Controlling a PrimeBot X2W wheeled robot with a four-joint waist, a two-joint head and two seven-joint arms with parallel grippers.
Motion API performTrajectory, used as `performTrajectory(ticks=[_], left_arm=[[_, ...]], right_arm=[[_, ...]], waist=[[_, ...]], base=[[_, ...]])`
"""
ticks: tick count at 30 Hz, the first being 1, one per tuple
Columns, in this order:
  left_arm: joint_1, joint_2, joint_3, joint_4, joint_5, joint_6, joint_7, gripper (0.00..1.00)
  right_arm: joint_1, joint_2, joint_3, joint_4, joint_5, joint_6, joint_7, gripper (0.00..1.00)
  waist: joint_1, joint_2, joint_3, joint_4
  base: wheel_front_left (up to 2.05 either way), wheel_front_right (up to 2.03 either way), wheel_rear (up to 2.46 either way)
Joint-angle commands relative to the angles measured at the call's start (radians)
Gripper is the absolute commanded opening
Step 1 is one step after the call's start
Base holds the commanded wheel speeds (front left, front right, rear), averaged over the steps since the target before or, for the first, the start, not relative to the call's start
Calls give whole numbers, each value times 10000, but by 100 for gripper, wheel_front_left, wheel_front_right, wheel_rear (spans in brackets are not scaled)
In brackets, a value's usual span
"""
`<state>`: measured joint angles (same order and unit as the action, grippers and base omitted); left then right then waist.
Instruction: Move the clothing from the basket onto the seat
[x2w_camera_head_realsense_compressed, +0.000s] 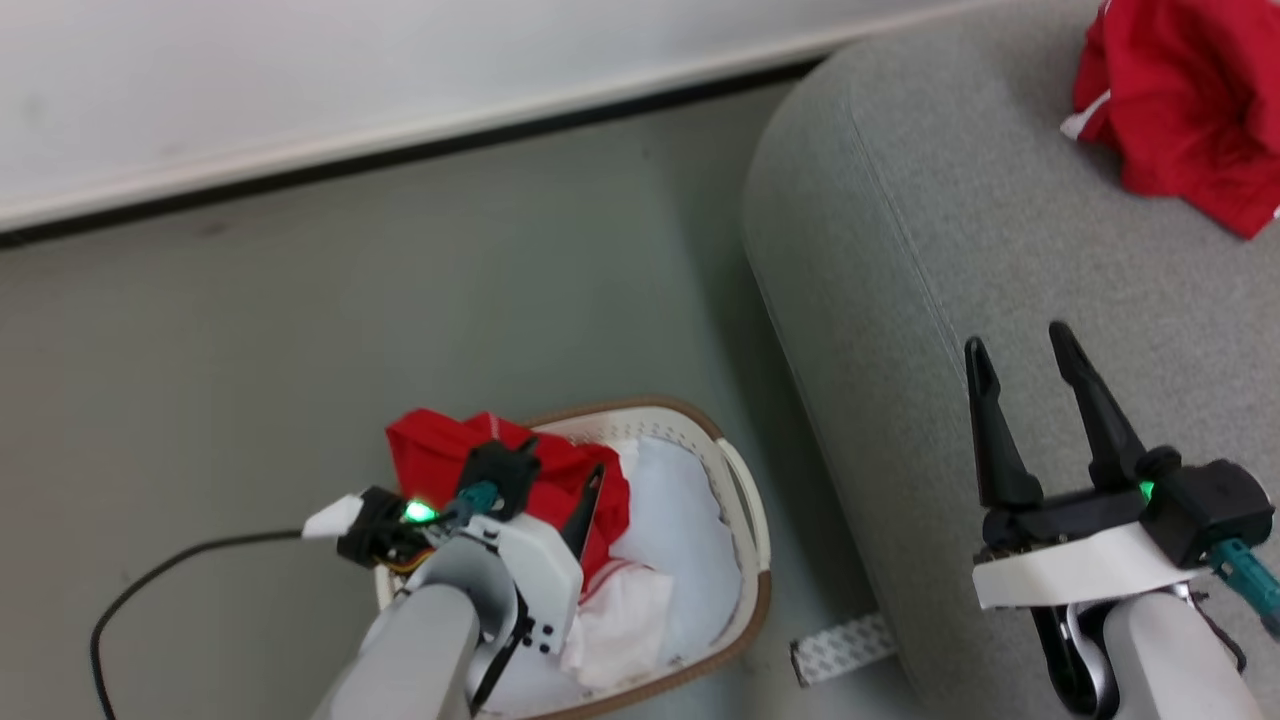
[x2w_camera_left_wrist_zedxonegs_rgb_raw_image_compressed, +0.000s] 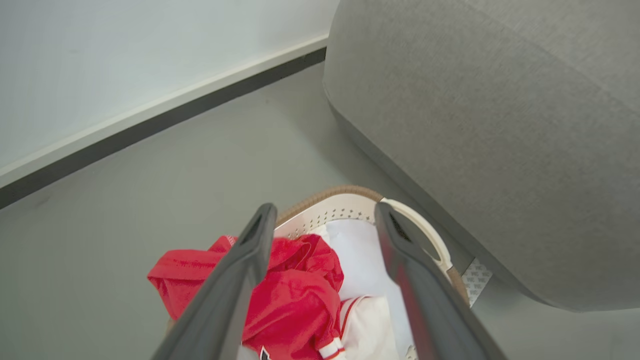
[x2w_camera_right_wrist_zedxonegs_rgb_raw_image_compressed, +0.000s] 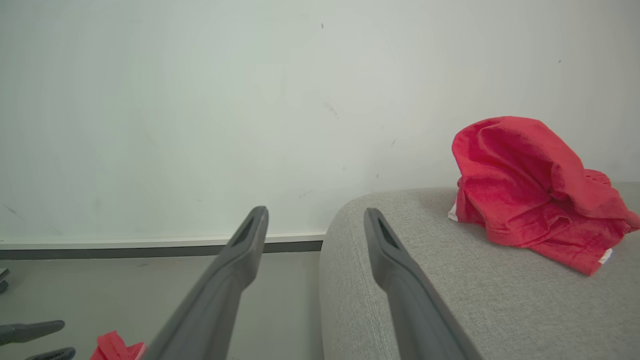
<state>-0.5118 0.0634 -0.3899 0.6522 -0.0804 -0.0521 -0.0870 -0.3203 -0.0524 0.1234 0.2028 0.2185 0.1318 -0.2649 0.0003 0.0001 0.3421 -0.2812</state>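
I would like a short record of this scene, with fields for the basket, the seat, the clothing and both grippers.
basket: on the floor beside the seat, with clothing inside
seat: light grey; holds the red garment on the seat
clothing in basket: the red garment in the basket lies on top and spills over the rim; white clothing lies beside and under it
left gripper: open, above the basket; contact with cloth cannot be told
right gripper: open, empty, over the seat
task: not finished
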Motion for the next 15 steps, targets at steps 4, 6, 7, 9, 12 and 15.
performTrajectory(ticks=[4,6,7,9,12,15], left_arm=[[-1038,43,-282,1081,399,33,708,100],[-1444,99,-433,1610,562,33,1170,100],[-1642,121,-456,1828,577,87,1366,100],[-2016,240,-524,2257,720,160,1750,100],[-2539,499,-583,2803,926,323,2240,100],[-3010,762,-615,3235,1081,484,2593,100]], right_arm=[[-686,21,217,-291,529,-22,9,100],[-945,20,282,-400,724,-22,10,100],[-1075,25,323,-457,837,-22,9,100],[-1313,26,408,-582,1106,-22,10,100],[-1682,24,567,-806,1450,-22,10,100],[-2007,25,690,-1080,1843,-22,9,100]], waist=[[-3,-1,1724,-935],[-3,-1,2159,-1089],[-3,-1,2359,-1165],[-3,-1,2751,-1321],[-3,-1,3383,-1573],[-3,-1,3962,-1793]], base=[[0,0,0],[0,0,0],[0,0,0],[0,0,0],[0,0,0],[0,0,0]])
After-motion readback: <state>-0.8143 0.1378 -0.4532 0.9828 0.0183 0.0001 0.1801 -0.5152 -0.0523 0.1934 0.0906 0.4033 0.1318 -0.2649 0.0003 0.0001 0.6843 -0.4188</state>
